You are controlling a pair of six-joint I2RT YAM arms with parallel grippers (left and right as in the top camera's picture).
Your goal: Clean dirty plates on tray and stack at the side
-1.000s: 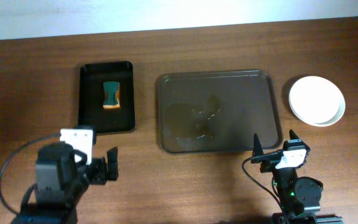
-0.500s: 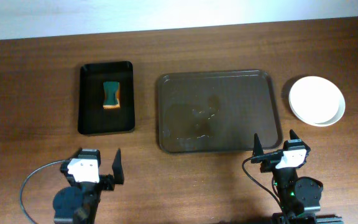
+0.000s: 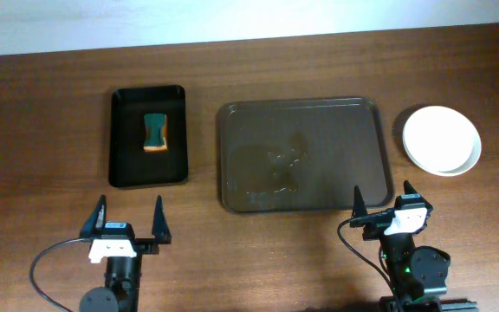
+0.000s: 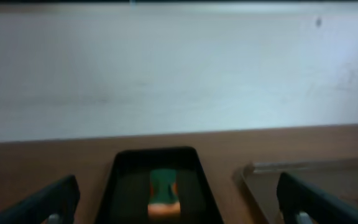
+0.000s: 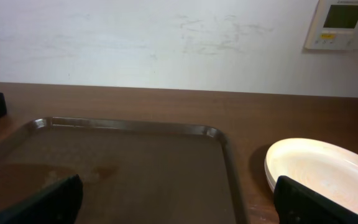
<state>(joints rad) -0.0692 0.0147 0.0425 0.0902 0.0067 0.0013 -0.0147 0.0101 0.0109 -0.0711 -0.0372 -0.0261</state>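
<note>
The white plates (image 3: 441, 139) sit stacked on the table to the right of the large dark brown tray (image 3: 301, 113); the stack also shows in the right wrist view (image 5: 322, 171). The tray holds no plates, only wet streaks, and shows in the right wrist view (image 5: 135, 127) too. My left gripper (image 3: 128, 217) is open and empty near the front edge, below the small black tray. My right gripper (image 3: 383, 201) is open and empty, just in front of the brown tray's front right corner.
A small narrow black tray (image 3: 148, 169) at the left holds a green and yellow sponge (image 3: 155, 132); both show in the left wrist view, tray (image 4: 126, 186) and sponge (image 4: 164, 193). A white wall lies behind the table.
My left arm has turned and is still moving, with its gripper pointing at the black tray. The right arm has not moved.
</note>
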